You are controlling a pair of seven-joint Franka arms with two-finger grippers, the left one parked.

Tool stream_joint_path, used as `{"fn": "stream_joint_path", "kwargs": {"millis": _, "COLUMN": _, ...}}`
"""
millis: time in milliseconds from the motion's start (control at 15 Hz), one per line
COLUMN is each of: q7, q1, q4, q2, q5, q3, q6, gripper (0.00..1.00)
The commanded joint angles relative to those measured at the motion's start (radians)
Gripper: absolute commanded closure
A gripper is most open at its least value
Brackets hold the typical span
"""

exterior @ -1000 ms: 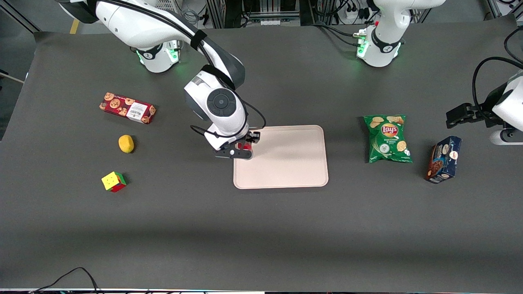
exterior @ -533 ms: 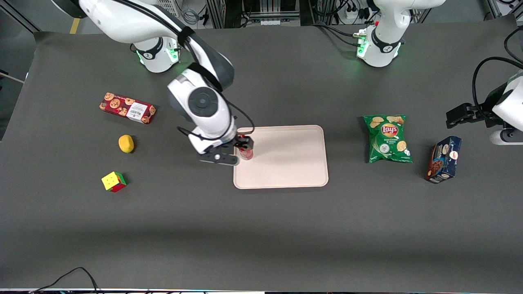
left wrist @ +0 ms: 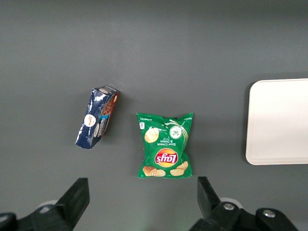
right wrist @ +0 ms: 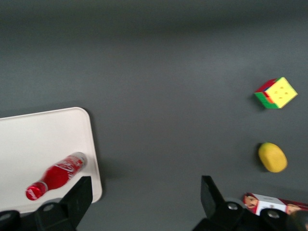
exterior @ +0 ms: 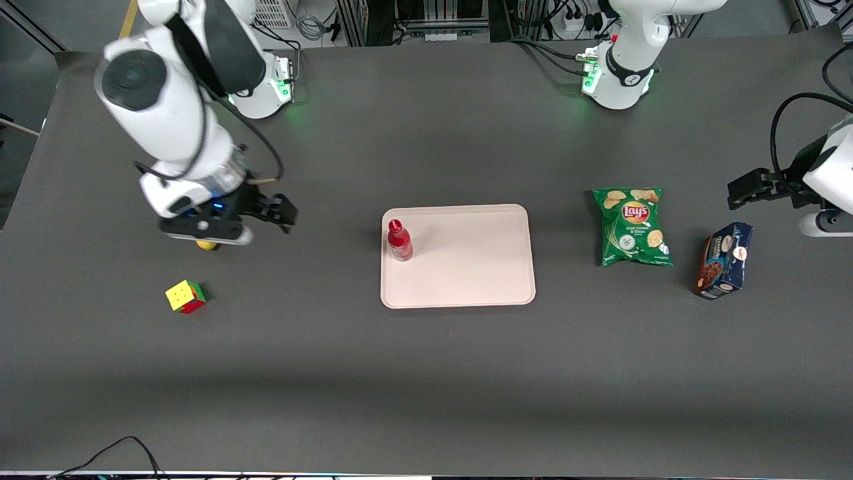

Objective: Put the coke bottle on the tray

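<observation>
The small red plastic coke bottle (exterior: pixel 399 240) stands upright on the pale beige rectangular tray (exterior: pixel 466 267), near its working-arm edge. The black two-finger gripper (exterior: pixel 283 215) hangs spread and empty above the dark table (exterior: pixel 426 373), well apart

The bottle (exterior: pixel 399 240) stands upright on the tray (exterior: pixel 466 267), at the tray's edge toward the working arm's end. The gripper (exterior: pixel 283 215) hangs above the table (exterior: pixel 426 373), well apart from the tray, fingers spread with nothing between them. The fruit (right wrist: pixel 272 157) lies under the wrist; the cube (exterior: pixel 185 296) lies nearer the front camera. The chip bag (exterior: pixel 632 227) and snack box (exterior: pixel 723 260) lie toward the parked arm's end.
</observation>
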Motion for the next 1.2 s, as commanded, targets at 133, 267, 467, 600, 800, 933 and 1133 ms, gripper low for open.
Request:
{"fn": "stream_joint_path", "kwargs": {"millis": 133, "q7": -0.35, "q1": -0.118, "q4": -0.107, "q2": -0.2, "q5": 0.126, "q3": -0.122, "q6": -0.055, "gripper": 0.0}}
{"fn": "stream_joint_path", "kwargs": {"millis": 267, "q7": -0.473, "q1": -0.118, "q4": -0.105, "q2": -0.232, "q5": 0.158, "q3": -0.188, "q6": -0.096, "gripper": 0.0}}
{"fn": "stream_joint_path", "kwargs": {"millis": 467, "q7": -0.541, "q1": -0.118, "q4": -0.101, "q2": -0.255, "q5": 0.158, "q3": -0.248, "q6": -0.146, "gripper": 0.0}}
{"fn": "stream_joint_path", "kwargs": {"millis": 600, "q7": -0.594, "q1": -0.12, "q4": -0.099, "q2": -0.254, "q5": 0.155, "q3": -0.254, "q6": -0.152, "gripper": 0.0}}
{"fn": "stream_joint_path", "kwargs": {"millis": 800, "q7": -0.637, "q1": -0.117, "q4": -0.084, "q2": -0.231, "q5": 0.155, "q3": -0.279, "q6": -0.153, "gripper": 0.0}}
{"fn": "stream_joint_path", "kwargs": {"millis": 933, "q7": -0.635, "q1": -0.112, "q4": -0.067, "q2": -0.217, "q5": 0.151, "q3": -0.28, "q6": -0.153, "gripper": 0.0}}
{"fn": "stream_joint_path", "kwargs": {"millis": 1133, "q7": -0.637, "q1": -0.114, "q4": -0.059, "q2": -0.217, "q5": 0.147, "q3": -0.282, "q6": -0.155, "gripper": 0.0}}
